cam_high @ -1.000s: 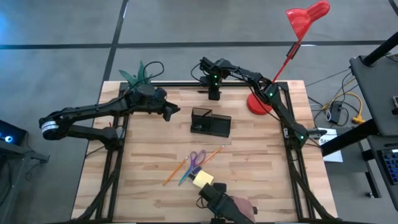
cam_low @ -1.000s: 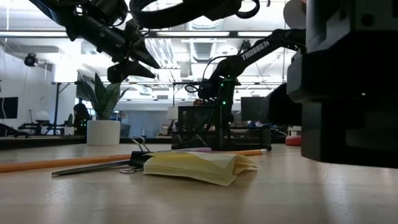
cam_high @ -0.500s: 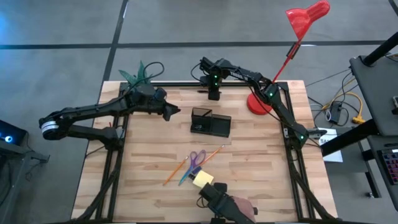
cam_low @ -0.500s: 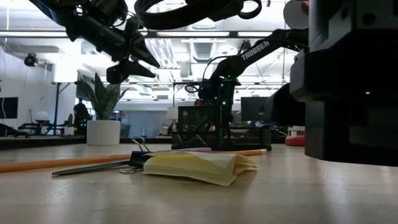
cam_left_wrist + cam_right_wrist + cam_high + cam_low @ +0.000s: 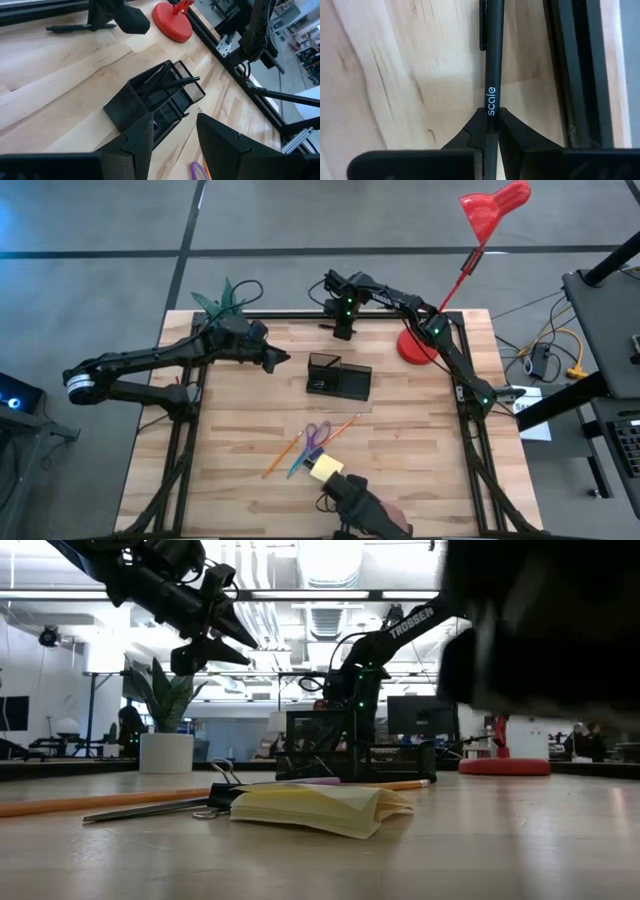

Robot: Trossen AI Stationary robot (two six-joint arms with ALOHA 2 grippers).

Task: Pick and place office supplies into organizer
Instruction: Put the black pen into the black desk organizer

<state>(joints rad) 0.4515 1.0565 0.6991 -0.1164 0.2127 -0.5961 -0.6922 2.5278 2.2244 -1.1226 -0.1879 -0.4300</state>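
- The right gripper (image 5: 343, 332) is at the far edge of the table (image 5: 420, 450), behind the organizer (image 5: 338, 376). Its wrist view shows both fingers (image 5: 470, 134) pressed together on a thin black pen (image 5: 490, 75) printed with the word "scale".
- That pen lies along the wood, just beside the dark rail (image 5: 575, 70) at the table's edge.
- The left gripper (image 5: 274, 359) hangs above the table, left of the organizer and apart from it. Its fingers (image 5: 135, 145) stand apart with nothing between them.
- The organizer is a black mesh tray near the table's middle, with a taller section at one end. In the left wrist view a dark pen (image 5: 170, 85) sticks out of it at a slant.
- Nearer the front edge lie the remaining supplies, well apart from the organizer: purple-handled scissors (image 5: 316, 436), a yellow sticky-note pad (image 5: 325, 468), and two orange pencils (image 5: 283, 454), one on each side of the scissors.
- In the low view the pad (image 5: 320, 808) sits with its pages fanned open, and a black binder clip (image 5: 222, 790) lies touching it on the left.
- A dark blurred shape (image 5: 362, 510) reaches over the table's front edge, just beside the pad; I cannot tell what it is.
- A red lamp (image 5: 415, 345) has its base on the far right corner, and a potted plant (image 5: 225, 300) stands at the far left corner.
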